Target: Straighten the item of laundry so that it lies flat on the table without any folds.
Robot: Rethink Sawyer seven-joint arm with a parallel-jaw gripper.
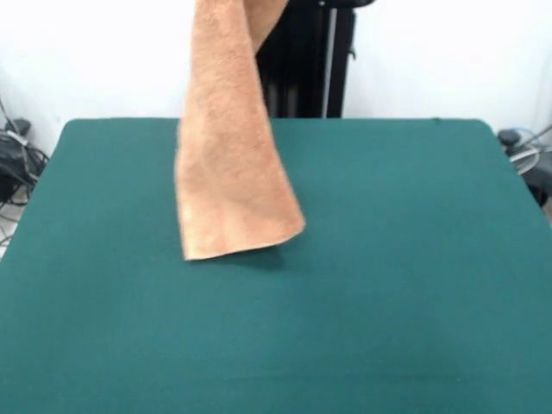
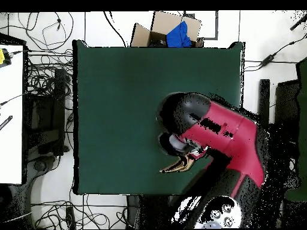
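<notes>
Towel hangs in the air, upper-centre-left of front view, running off the top edge. It drapes as a long, narrow, folded strip, wider at the bottom. Lower hem is level with mid-frame, and a shadow on the green table sits just under and right of it. Hem looks just clear of the felt or barely brushing it; can't tell which from this angle.

Gripper itself isn't visible in front view, being above the frame. In overhead view the red and black arm covers centre-right of the table, and only a sliver of tan cloth shows under the wrist at lower centre. Fingertips show just past the wrist, closed on the cloth. Since the towel hangs free from above, it's presumably pinched at a top edge or corner.

Why held high: prob. so gravity pulls the folds out before the lay-down.

Task stage: mid-way, with the towel lifted and nothing flat yet.

Next move needs the hem set on the felt, then a drag sideways while lowering, so the cloth pays out flat. Risk: the doubled layers land stacked, leaving a fold.

Clutter off-table: cardboard box w/ blue cloth at top centre, cables at left.
</notes>
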